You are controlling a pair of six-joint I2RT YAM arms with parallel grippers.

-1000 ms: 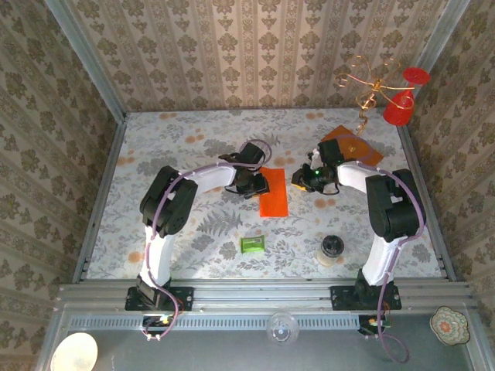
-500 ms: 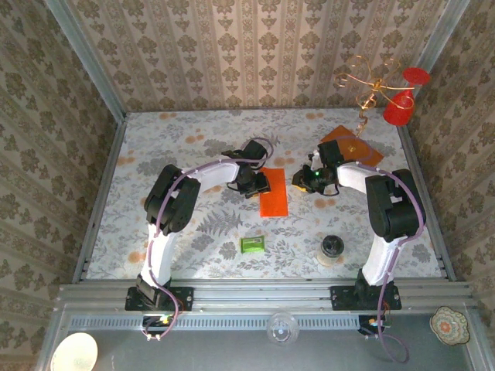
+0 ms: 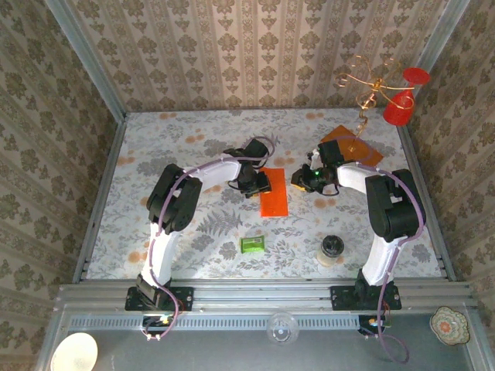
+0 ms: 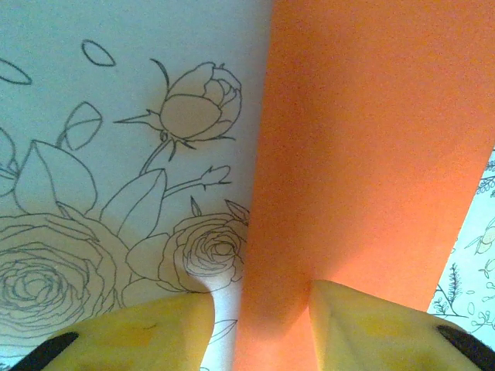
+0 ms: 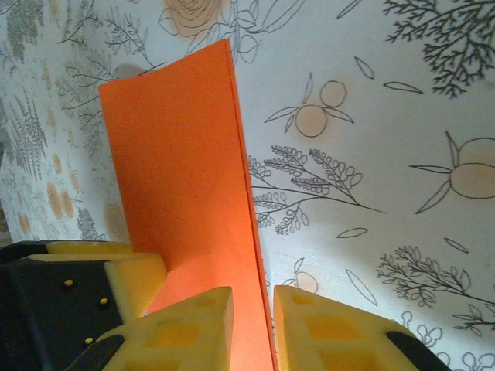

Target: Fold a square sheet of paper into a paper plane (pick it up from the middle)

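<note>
The square sheet of paper (image 3: 273, 199) is bright orange and lies on the floral table as a narrow folded strip between my two grippers. My left gripper (image 3: 257, 184) stands at its left edge. In the left wrist view the jaws (image 4: 259, 305) are apart: one pad rests on the table, the other on the paper (image 4: 363, 154). My right gripper (image 3: 298, 179) is at the strip's right edge. Its jaws (image 5: 253, 297) stand narrowly apart just short of the folded edge of the paper (image 5: 178, 154), not pinching it. A left finger (image 5: 135, 278) shows beside them.
A brownish-orange board (image 3: 352, 145) lies behind the right gripper, with a gold wire stand (image 3: 371, 85) and a red cup (image 3: 398, 112) at the back right. A green packet (image 3: 251, 244) and a small dark round object (image 3: 332, 247) sit nearer the arm bases. Patterned walls enclose the table.
The left arm has shifted slightly right at its elbow, and its jaws have widened a little. The paper and the right gripper have stayed put.
</note>
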